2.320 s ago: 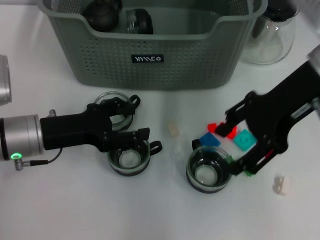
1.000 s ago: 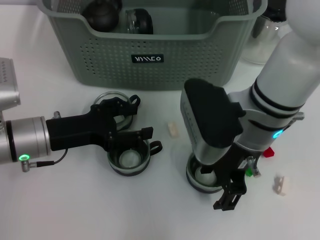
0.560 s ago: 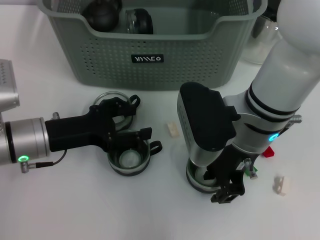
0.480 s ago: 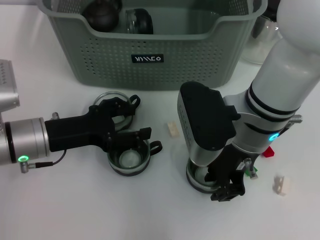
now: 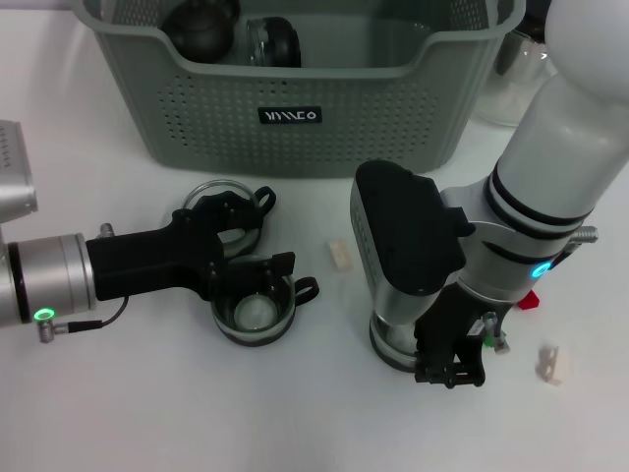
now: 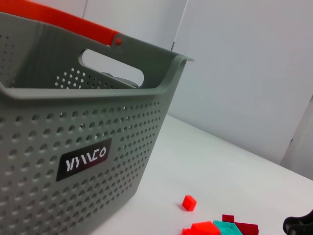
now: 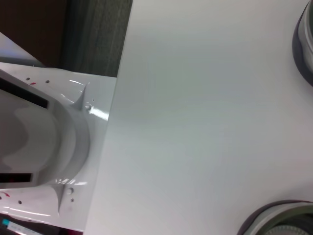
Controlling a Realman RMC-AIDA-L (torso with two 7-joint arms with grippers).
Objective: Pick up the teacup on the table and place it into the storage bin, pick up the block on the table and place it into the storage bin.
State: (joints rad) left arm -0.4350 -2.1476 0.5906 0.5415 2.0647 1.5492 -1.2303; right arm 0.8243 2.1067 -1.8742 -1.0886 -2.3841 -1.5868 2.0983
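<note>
The grey-green storage bin [image 5: 295, 108] stands at the back and fills the left part of the left wrist view [image 6: 73, 132]. Three glass teacups are on the table. My left gripper [image 5: 267, 232] is open, its fingers spread between the rear teacup [image 5: 209, 193] and the front one [image 5: 254, 313]. The third teacup [image 5: 390, 339] is mostly hidden under my right arm, whose gripper [image 5: 449, 368] hangs right against that cup's right side. Beside it I see a red block [image 5: 529, 299] and a green block [image 5: 489, 340]. The left wrist view shows red blocks [image 6: 189, 202] and a teal block [image 6: 227, 227].
A dark teapot [image 5: 200, 28] and a glass cup [image 5: 273, 41] lie inside the bin. A clear glass pot [image 5: 521, 74] stands to the bin's right. Small cream pieces [image 5: 340, 255] [image 5: 550, 364] lie on the white table. The right wrist view shows teacup rims [image 7: 286, 218].
My right arm has swung in over the right teacup, hiding the blue and teal blocks, and its gripper has come down to the cup. The left arm has barely moved.
</note>
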